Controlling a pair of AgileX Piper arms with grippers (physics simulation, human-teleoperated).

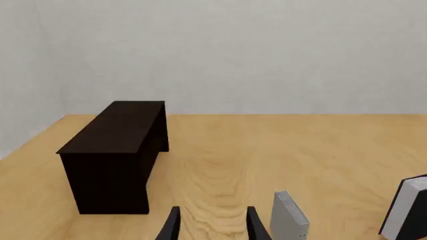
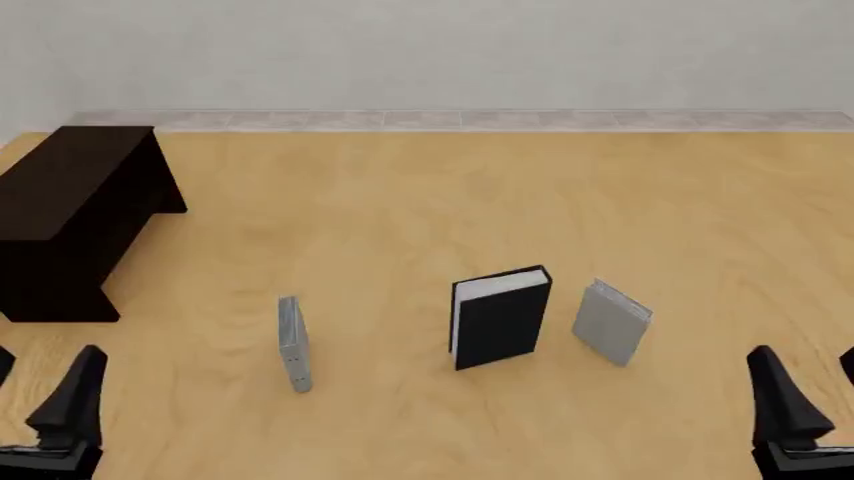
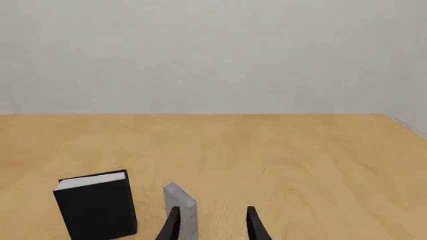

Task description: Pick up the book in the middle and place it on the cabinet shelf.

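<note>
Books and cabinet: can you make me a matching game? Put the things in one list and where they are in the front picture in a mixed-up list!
Things:
1. thick black book
2. thin grey book
3. small light-grey book
4. dark cabinet

Places:
A. far left, farthest back
B. rightmost of the three books
C. middle of the three books
D. leftmost of the three books

Pairs: 1-C, 2-D, 3-B, 4-A

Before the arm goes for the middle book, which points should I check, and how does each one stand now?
1. The black book stands upright, between two grey books: ok.
2. Gaps beside it, thin grey book and small grey book apart from it: ok.
3. Left gripper jaws open, empty: ok.
4. Right gripper jaws open, empty: ok.
5. Cabinet top bare: ok.
6. Which arm reaches the book: cannot tell.
</note>
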